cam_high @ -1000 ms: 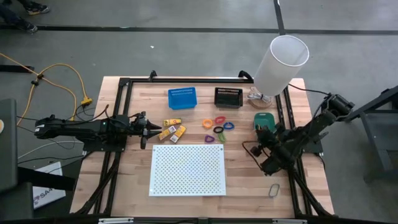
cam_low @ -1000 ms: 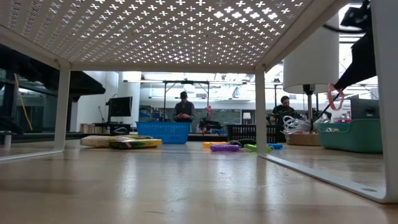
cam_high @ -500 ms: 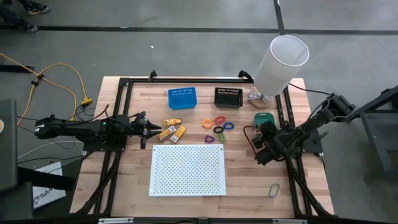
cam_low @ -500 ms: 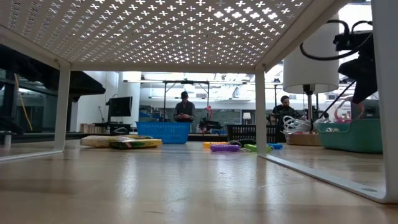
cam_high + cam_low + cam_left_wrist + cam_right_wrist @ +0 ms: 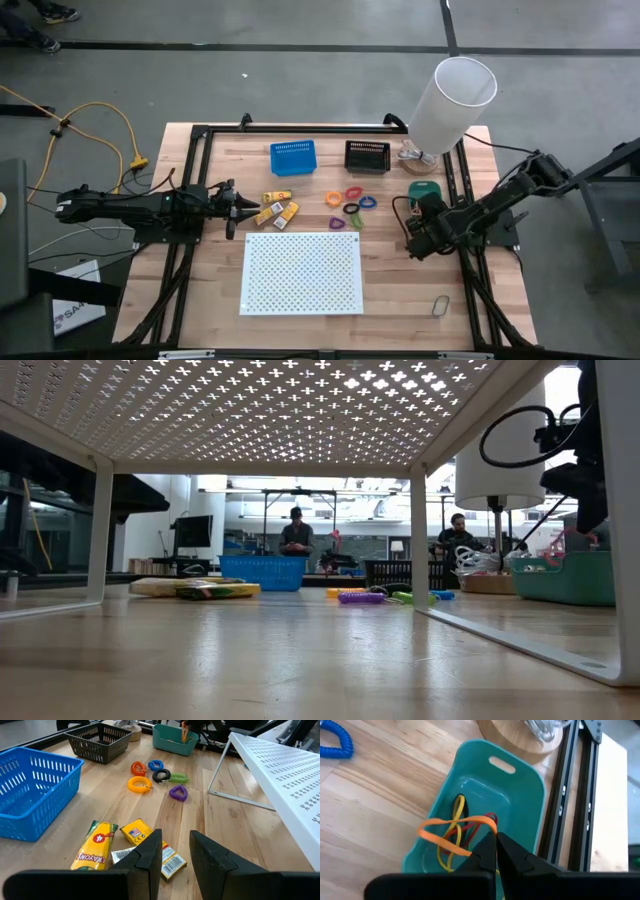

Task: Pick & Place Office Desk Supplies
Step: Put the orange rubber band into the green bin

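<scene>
So far only a few rubber bands [image 5: 457,832] lie in the teal bin [image 5: 520,795], where the right pincer [image 5: 496,851] hangs shut on an orange one, while the packets [image 5: 278,209] and loops [image 5: 350,201] wait on the bench [image 5: 200,290] and the left pincer [image 5: 172,855], half open, holds nothing.

Grey concrete floor [image 5: 300,70] all around the wooden table [image 5: 210,300], with a dark seam line running across it at the far side. A yellow cable [image 5: 95,125] loops over the floor on the left. On the right, a grey metal stand [image 5: 610,215] juts in. Looking level across the table, there's a bright workshop beyond: strip lights [image 5: 330,484] on the ceiling, a dark monitor [image 5: 193,532] on the left, and two people [image 5: 295,535] standing far back behind benches.
</scene>
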Available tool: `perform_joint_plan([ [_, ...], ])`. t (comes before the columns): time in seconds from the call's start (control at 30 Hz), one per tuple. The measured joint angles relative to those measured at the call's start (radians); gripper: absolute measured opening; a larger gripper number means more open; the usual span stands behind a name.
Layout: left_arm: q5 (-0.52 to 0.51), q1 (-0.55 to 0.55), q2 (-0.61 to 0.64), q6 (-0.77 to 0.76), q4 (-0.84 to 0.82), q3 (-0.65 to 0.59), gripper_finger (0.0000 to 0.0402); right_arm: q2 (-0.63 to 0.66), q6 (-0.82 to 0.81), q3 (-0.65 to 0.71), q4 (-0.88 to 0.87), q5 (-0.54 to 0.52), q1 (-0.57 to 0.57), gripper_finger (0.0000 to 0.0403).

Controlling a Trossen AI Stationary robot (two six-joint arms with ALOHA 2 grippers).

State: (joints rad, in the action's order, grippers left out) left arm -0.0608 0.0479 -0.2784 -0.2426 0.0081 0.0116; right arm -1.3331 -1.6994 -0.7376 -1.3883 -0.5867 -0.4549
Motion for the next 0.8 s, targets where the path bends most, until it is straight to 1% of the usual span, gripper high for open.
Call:
perform_joint_plan([
  [0.23,0.000,0.000,0.000,0.000,0.000,0.000,0.0095,0.000,-0.031,0.000,-0.001,0.096,0.000,0.0002],
  [0.5,0.000,0.000,0.000,0.000,0.000,0.000,0.0095,0.000,-0.027,0.000,0.000,0.098,-0.001,0.0006],
  [0.6,0.000,0.000,0.000,0.000,0.000,0.000,0.0095,0.000,-0.026,0.000,0.000,0.097,-0.001,0.0022],
  [0.8,0.000,0.000,0.000,0.000,0.000,0.000,0.0095,0.000,-0.027,0.000,0.000,0.095,-0.001,0.0067],
])
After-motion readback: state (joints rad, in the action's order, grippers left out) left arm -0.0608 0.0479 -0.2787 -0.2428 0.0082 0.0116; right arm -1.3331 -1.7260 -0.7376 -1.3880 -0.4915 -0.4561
